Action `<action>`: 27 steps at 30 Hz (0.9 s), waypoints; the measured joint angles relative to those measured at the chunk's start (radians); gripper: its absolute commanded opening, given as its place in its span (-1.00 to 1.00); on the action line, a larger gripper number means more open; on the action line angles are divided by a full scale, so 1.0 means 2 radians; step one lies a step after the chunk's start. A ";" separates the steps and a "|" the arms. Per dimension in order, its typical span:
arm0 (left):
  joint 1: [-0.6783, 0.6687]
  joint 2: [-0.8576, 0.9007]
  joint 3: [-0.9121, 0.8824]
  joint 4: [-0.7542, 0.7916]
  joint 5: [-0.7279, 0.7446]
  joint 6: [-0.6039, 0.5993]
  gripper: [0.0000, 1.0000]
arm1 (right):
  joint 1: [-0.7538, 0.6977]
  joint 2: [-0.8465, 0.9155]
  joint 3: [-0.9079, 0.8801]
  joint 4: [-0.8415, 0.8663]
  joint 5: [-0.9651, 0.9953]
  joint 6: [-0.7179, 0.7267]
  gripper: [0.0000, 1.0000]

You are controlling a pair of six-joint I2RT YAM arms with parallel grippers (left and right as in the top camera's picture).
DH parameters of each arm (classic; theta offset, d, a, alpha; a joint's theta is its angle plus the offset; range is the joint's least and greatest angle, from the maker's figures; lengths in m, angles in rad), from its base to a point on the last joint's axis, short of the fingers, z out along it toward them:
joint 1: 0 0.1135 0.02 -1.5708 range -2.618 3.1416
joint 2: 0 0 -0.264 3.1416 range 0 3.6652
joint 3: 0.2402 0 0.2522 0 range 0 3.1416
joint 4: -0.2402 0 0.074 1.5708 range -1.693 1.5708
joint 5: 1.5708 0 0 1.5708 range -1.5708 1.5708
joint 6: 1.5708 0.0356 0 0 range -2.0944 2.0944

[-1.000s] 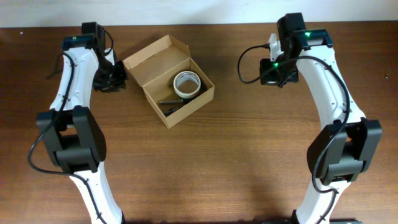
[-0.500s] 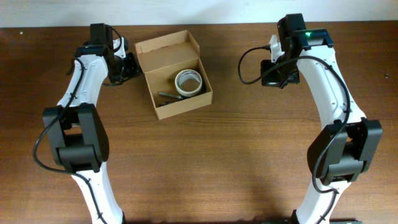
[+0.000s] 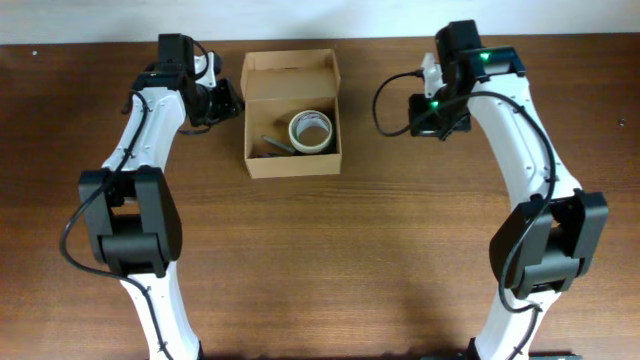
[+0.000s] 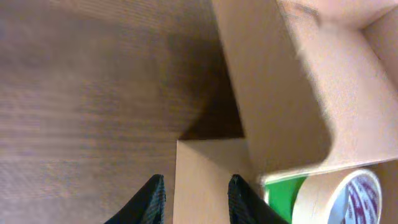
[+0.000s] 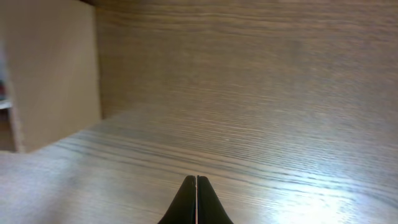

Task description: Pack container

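An open tan cardboard box (image 3: 256, 160) sits on a wooden table (image 3: 350, 250), seen from above, with a robot arm on each side of it.

The box's lid (image 3: 290, 68) stands up along its far edge. Inside, toward the right wall, lies a pale tape roll (image 3: 311, 131). To the left of the roll, also inside the box, lies a slim dark item (image 3: 273, 149), too small to identify. No loose items show on the table around the box.

The left gripper (image 4: 196, 182) is just beside the box's left wall. Its two fingers are apart, with a piece of cardboard edge between them. A gap shows on one side, so it does not look pinched.

The right gripper (image 5: 196, 182) hangs over bare wood, well to the right of the box. Its fingers are pressed together with nothing between them.

Judging by this, the filling looks done or nearly done, since the things to pack are already inside. What appears left is folding the lid down and tucking its side tabs in. The left arm seems placed to steady the box or handle a flap for that.
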 measured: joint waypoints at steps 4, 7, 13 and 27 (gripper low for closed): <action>-0.001 0.002 0.000 -0.032 -0.008 -0.002 -0.37 | 0.011 0.001 0.000 0.007 -0.002 0.000 -0.93; 0.006 0.004 0.000 -0.036 -0.011 -0.007 -0.34 | 0.012 0.001 0.000 0.020 -0.002 0.000 -0.92; 0.041 0.004 0.000 -0.018 -0.002 -0.019 -0.19 | 0.010 0.006 0.000 0.073 -0.010 0.032 -0.93; 0.065 0.014 0.000 0.147 0.129 -0.122 -0.03 | -0.077 0.153 -0.001 0.294 -0.297 0.215 -0.93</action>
